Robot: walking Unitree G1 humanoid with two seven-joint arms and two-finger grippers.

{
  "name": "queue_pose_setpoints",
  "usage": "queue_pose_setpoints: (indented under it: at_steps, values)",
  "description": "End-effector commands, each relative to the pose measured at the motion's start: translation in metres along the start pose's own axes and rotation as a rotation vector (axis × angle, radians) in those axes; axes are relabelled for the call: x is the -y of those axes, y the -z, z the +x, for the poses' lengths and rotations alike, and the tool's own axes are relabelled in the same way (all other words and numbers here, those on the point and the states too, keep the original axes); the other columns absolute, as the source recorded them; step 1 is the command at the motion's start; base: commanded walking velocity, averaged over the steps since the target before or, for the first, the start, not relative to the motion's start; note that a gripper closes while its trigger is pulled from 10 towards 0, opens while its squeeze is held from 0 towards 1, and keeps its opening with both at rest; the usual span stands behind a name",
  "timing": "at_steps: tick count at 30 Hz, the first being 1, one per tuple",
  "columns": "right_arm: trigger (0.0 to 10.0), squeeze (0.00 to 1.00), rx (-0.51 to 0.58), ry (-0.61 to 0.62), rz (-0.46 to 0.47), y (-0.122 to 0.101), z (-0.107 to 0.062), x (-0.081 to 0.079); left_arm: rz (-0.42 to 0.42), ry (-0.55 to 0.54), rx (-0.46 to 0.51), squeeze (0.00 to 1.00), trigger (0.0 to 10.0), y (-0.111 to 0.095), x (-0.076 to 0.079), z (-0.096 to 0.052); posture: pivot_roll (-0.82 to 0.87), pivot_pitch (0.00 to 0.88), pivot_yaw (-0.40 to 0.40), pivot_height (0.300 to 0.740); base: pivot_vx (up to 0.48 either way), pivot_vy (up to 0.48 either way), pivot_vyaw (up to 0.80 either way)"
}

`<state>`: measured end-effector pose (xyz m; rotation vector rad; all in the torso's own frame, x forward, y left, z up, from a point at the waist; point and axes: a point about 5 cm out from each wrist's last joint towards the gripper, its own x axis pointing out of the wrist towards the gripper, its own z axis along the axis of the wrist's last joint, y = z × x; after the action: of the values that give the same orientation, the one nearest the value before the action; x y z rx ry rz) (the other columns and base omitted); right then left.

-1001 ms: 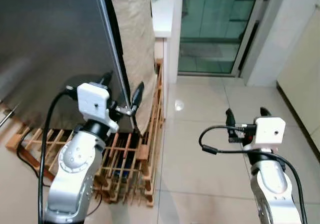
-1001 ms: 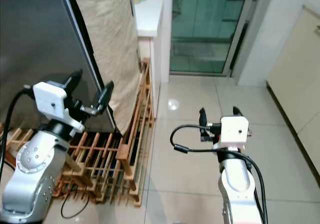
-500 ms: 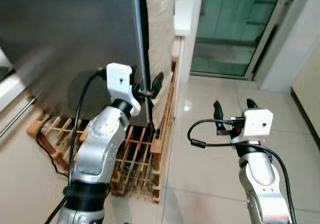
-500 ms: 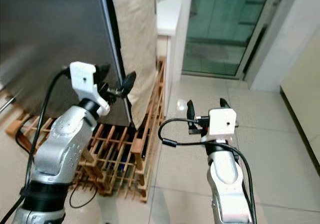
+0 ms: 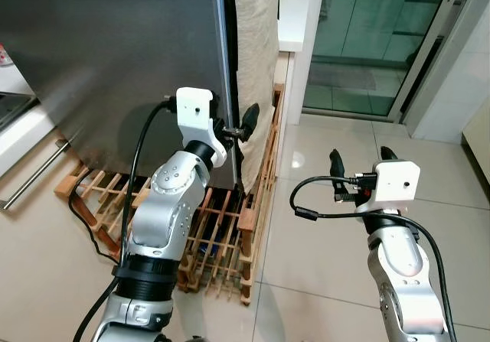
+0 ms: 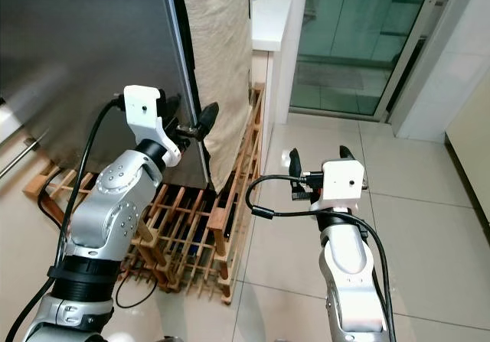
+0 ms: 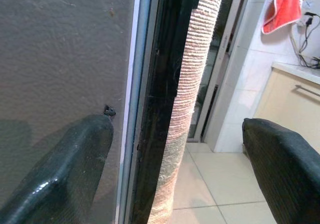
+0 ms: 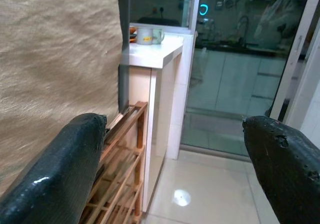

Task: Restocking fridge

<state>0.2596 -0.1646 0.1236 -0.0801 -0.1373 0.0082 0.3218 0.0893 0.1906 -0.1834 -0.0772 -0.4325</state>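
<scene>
Fridge door, tall grey steel panel (image 5: 115,59): likely heavy and stiff. Left gripper (image 5: 233,130), fingers spread, straddles its free vertical edge; right gripper (image 5: 357,155) hangs spread, idle.

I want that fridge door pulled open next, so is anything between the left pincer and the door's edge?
Nothing visible is. The left pincer is open and straddles the fridge door edge, one finger against the grey front, the other beside the burlap cloth hanging behind it. The right pincer hovers open over the tiled floor.
</scene>
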Motion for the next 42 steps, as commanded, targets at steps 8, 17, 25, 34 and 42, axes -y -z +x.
queue_pose_setpoints:
  at_steps: [8,17,25,34,42]
  values:
    - [10.0,0.00,0.004,0.006,0.004,0.000,0.004,-0.003,-0.019,0.046,-0.006,0.00,10.0,-0.004,0.009,0.000,-0.08,0.000,0.081,0.740,0.000,0.000,0.00]
    - [10.0,0.00,0.007,0.018,-0.003,0.002,0.002,-0.001,-0.067,0.089,-0.041,0.00,10.0,-0.010,0.009,-0.002,-0.09,0.000,0.092,0.740,0.000,0.000,0.00]
    - [10.0,0.00,0.002,0.015,-0.002,0.004,0.003,-0.003,-0.097,0.088,-0.036,0.00,10.0,-0.014,0.013,-0.002,-0.09,0.000,0.085,0.740,0.000,0.000,0.00]
    - [10.0,0.00,0.005,0.023,-0.007,0.003,0.004,0.001,-0.282,0.095,-0.034,0.00,10.0,-0.025,0.016,0.005,-0.09,0.000,0.081,0.740,0.000,0.000,0.00]
    - [10.0,0.00,0.008,0.025,-0.009,0.004,0.007,0.001,-0.149,0.041,-0.005,0.00,10.0,-0.024,0.012,0.018,-0.09,0.000,0.077,0.740,0.000,0.000,0.00]
